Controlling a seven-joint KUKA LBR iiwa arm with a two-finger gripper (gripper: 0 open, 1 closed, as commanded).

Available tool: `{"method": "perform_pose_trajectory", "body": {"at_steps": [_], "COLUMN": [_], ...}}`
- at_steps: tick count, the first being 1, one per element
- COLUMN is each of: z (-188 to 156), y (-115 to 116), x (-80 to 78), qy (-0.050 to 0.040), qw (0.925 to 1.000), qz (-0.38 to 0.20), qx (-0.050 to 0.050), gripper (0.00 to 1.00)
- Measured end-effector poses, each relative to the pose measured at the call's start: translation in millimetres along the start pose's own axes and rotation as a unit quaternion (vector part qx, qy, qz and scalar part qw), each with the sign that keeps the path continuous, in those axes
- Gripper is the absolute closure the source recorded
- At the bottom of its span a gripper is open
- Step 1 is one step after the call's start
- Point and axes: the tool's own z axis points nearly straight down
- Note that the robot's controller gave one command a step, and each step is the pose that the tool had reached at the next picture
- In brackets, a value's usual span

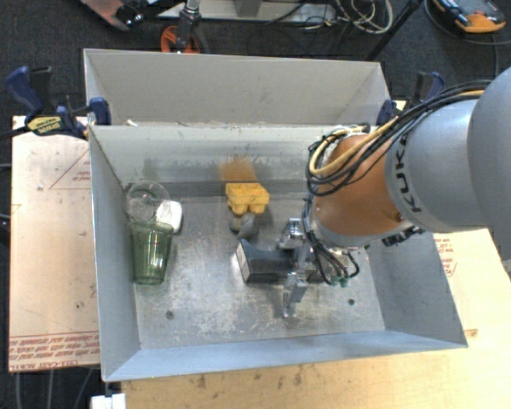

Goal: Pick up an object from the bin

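I am watching the gripper (289, 299) hanging low over the floor of the bin (196, 331), just right of its centre. It is just beside a dark grey block (260, 267) at mid-floor, and I cannot tell how wide it is set or whether it is touching the block. I am judging this to be the approach step, so the next move is calling for lining up on that block and closing round it. Counting outward, I am seeing one dark block, one small grey piece (245, 224), one green cup (151, 252) lying at the left, one white lump (171, 216), one clear cup (145, 198) and one yellow block (247, 196) by the far wall.
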Motion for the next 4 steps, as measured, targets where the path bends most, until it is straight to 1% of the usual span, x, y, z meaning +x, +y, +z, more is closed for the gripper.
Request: {"method": "perform_pose_trajectory", "body": {"at_steps": [1,2,3,4], "z": [0,-3,-3,-6], "y": [-5,0,0,0], "x": [-13.9,-4.2,-4.2,-2.3], "qy": [0.0111,0.0085,0.0085,0.0133], "qw": [0.9999,1.0,1.0,0.9999], "qz": [-0.005,0.001,0.001,0.001], "qx": [-0.001,0.0,0.0,0.0], "gripper": [0.0,1.0,1.0,1.0]}}
